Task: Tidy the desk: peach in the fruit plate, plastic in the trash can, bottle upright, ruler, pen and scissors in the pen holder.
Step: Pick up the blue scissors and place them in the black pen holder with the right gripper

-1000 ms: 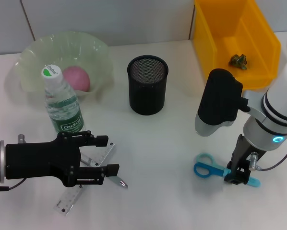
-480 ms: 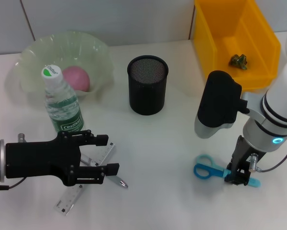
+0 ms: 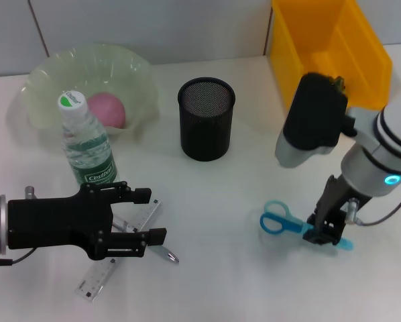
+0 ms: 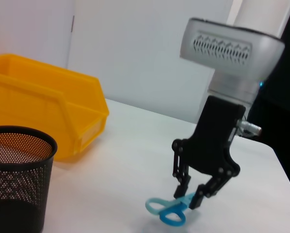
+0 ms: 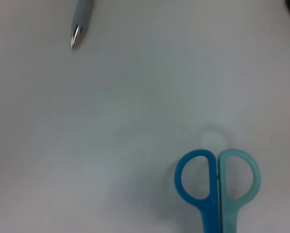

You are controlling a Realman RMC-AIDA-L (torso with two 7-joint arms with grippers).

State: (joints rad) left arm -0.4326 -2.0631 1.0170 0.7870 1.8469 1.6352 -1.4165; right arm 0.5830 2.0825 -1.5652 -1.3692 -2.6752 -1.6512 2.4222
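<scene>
Done: matte pink peach (image 3: 107, 110) in the scalloped pale green fruit plate (image 3: 46, 75); clear bottle (image 3: 86, 146) upright. In hand: right gripper (image 3: 324, 231), at 4 o'clock from the black mesh pen holder (image 3: 206, 119), fingers clamped on the light-blue scissors (image 3: 281, 223). Pending: clear ruler (image 3: 113, 262), grey pen (image 3: 161, 252), under the wide-fingered left gripper (image 3: 147, 225).

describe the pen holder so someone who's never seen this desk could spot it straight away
Start at the white desk and look to its far middle, between the pale green fruit plate and the yellow trash can. The pen holder stands upright there: the only black wire mesh cylinder, open at the top.
</scene>
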